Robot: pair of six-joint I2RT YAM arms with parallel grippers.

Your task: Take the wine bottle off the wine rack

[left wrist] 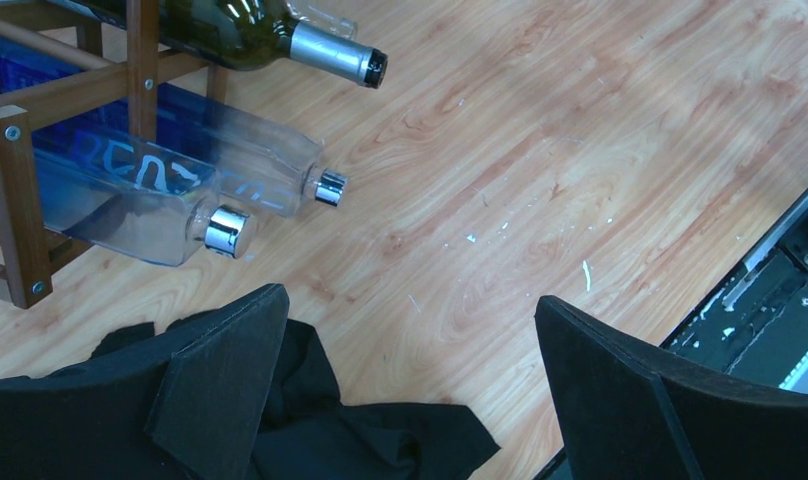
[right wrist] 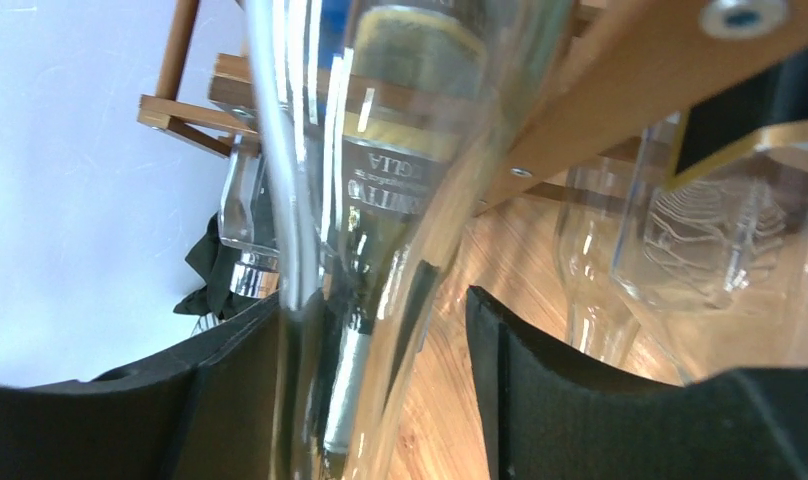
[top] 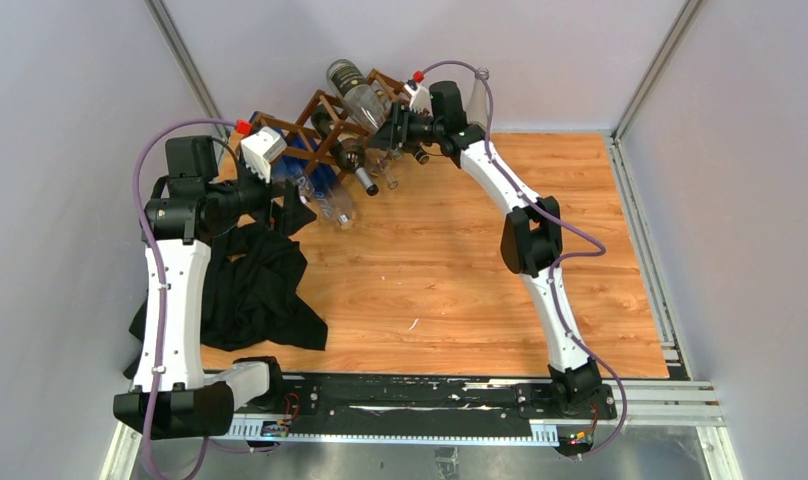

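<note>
Bright even light, soft shadows; right wrist close-up blurred, glare streaks on clear bottle (right wrist: 310,150).

Clear square glass bottle (left wrist: 130,170), near left end effector (left wrist: 410,330): white letters, seemingly "REN". Gold-edged dark bottle label (right wrist: 395,150) beyond right end effector (right wrist: 375,340): inverted white lettering, illegible.

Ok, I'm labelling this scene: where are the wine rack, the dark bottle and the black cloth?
wine rack (left wrist: 18,205), left wrist view, near upright post.
dark bottle (left wrist: 325,52), left wrist view, silver foil on neck.
black cloth (top: 250,290), top view, middle of the heap.
</note>
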